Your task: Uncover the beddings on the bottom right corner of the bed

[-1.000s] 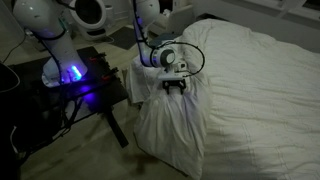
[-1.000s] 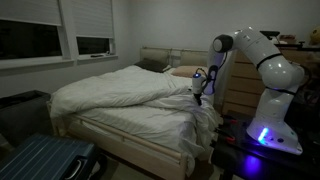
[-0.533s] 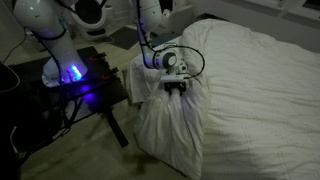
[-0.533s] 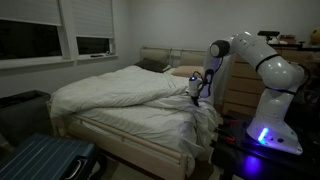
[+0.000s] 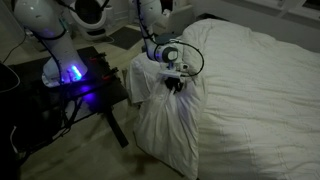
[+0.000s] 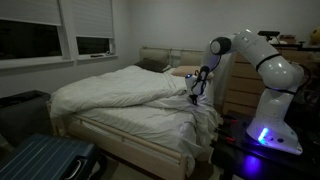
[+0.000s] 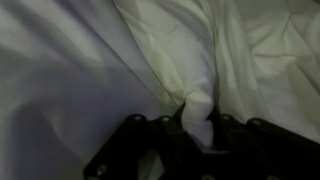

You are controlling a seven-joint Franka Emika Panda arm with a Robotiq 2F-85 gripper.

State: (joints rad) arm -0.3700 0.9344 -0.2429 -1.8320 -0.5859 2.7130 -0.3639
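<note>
At the corner of the bed (image 6: pixel 120 128), just beside the black table (image 5: pixel 88 88), I've got the gripper (image 7: pixel 197 120) pressed into the beddings (image 5: pixel 240 80). Its fingers (image 7: pixel 160 130) are nearly closed, pinching a raised fold of white cloth. I'm gripping here because the duvet drapes over the edge and a ridge gives me purchase to peel it back. It looks like a thin bite and could slip.
</note>
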